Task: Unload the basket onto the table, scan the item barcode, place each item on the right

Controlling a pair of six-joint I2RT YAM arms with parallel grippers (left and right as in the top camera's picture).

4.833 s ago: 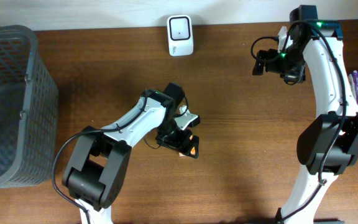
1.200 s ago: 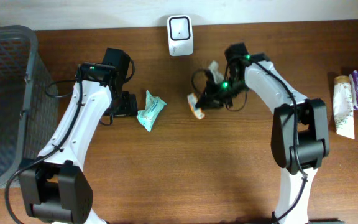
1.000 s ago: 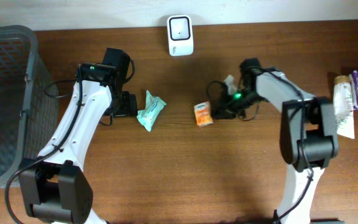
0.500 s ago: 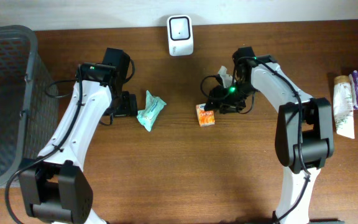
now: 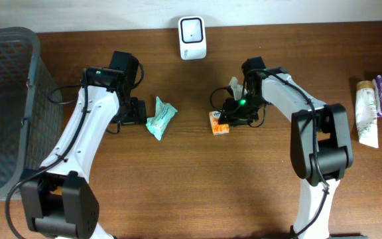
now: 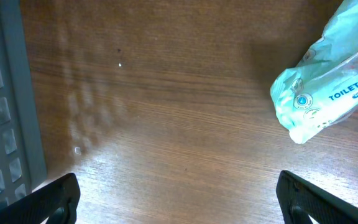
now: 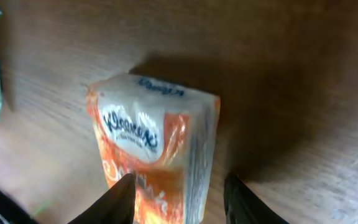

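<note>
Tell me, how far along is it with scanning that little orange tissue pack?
Done: nothing shows scanned yet; the orange tissue pack lies on the table, short of the white device at the far edge. In hand: the right gripper straddles the pack, jaws apart. Still to do: probably gripping, lifting and presenting its barcode to that device.

Left arm (image 5: 75, 136): white moulded shell links between black joint housings.
Right arm (image 5: 290, 89): was likewise white over black.
Wrist lights (image 5: 242, 103): glowed green.
Cables (image 5: 54, 95): were thin black loops at the wrists.
Left fingers (image 6: 48, 202): were matt black, blunt.
Right fingers (image 7: 124, 198): were black, tapered.
</note>
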